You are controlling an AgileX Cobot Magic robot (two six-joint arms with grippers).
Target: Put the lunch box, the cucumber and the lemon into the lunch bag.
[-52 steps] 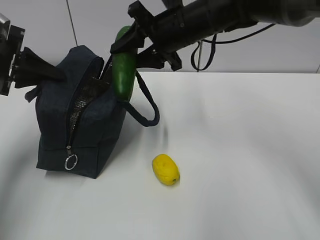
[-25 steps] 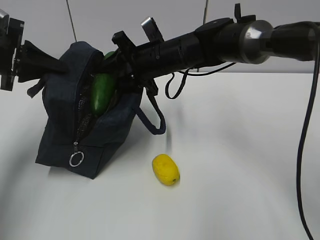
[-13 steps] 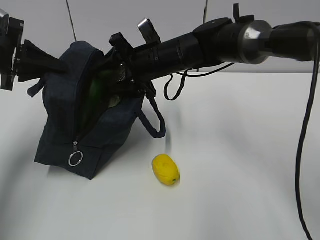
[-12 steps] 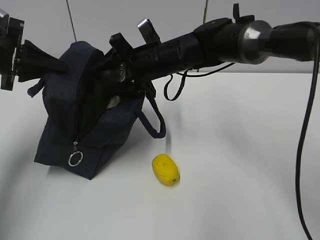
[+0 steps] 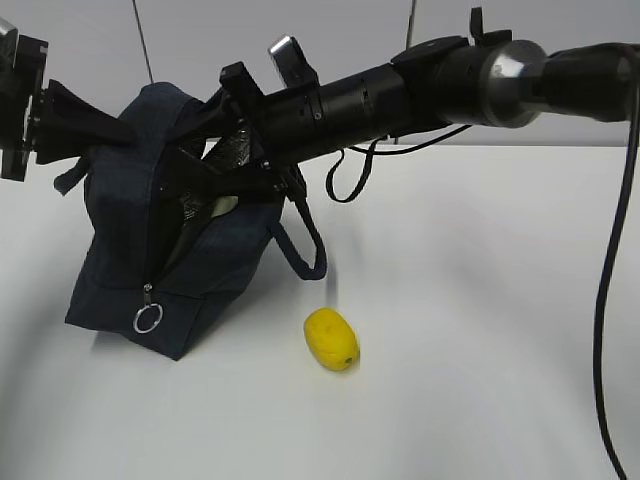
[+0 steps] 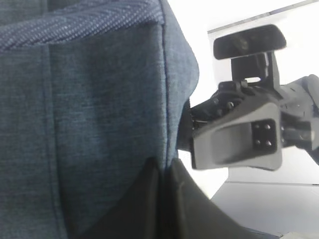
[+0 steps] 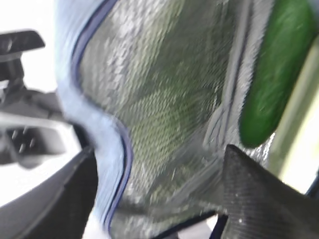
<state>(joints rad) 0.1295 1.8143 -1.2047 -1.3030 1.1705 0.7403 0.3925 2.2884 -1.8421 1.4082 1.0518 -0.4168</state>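
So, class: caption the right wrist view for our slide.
Open right gripper inside the lunch bag, cucumber released against its silver lining.

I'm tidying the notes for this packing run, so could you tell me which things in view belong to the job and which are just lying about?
Belong to the job:
lunch bag
cucumber, inside the bag
lemon, on the table
left gripper, pinching the bag's fabric
right gripper, at the bag's mouth

Just lying about:
nothing seen

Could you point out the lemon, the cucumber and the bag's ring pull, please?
lemon (image 5: 331,339), exterior view, middle of its yellow skin.
cucumber (image 7: 271,74), right wrist view, middle of its green body inside the bag.
ring pull (image 5: 146,319), exterior view, on the silver ring.
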